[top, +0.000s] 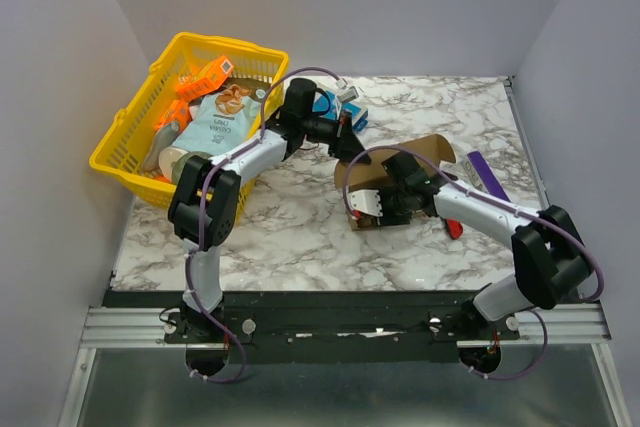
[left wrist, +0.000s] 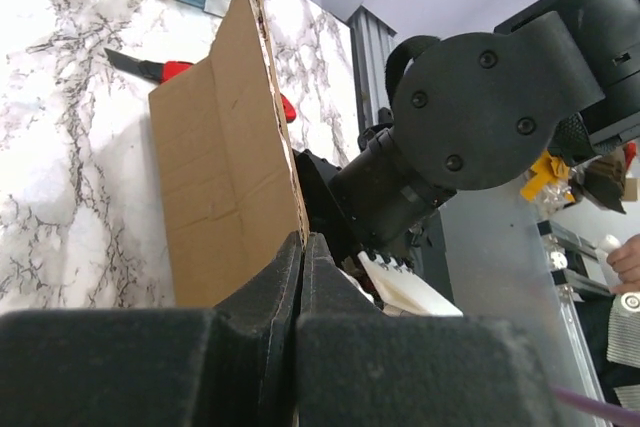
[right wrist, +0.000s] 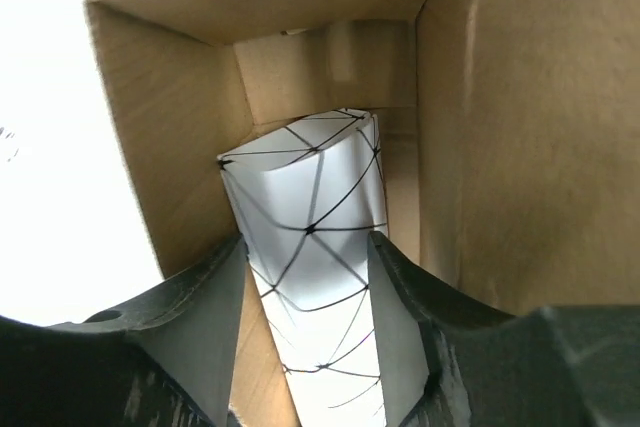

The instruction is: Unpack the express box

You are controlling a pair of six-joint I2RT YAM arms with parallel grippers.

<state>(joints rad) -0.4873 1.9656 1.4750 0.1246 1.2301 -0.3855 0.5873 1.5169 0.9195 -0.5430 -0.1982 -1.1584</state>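
The express box (top: 415, 155), a brown cardboard carton, lies open in the middle of the table. My left gripper (top: 348, 147) is shut on the edge of its raised flap (left wrist: 225, 167), the fingertips (left wrist: 290, 267) pressed together on the cardboard. My right gripper (right wrist: 307, 287) is inside the box's mouth, open. Its fingers (right wrist: 215, 307) stand on either side of a white packet with thin black lines (right wrist: 315, 217) that lies inside the box. In the top view, the right wrist covers the box's opening and the packet is hidden.
A yellow basket (top: 125, 137) full of packets stands at the back left. A small blue-and-white box (top: 345, 107) sits behind the left gripper. A flat purple bar (top: 487, 173) and a red-handled knife (top: 453, 228) lie right of the carton. Side walls close in the table.
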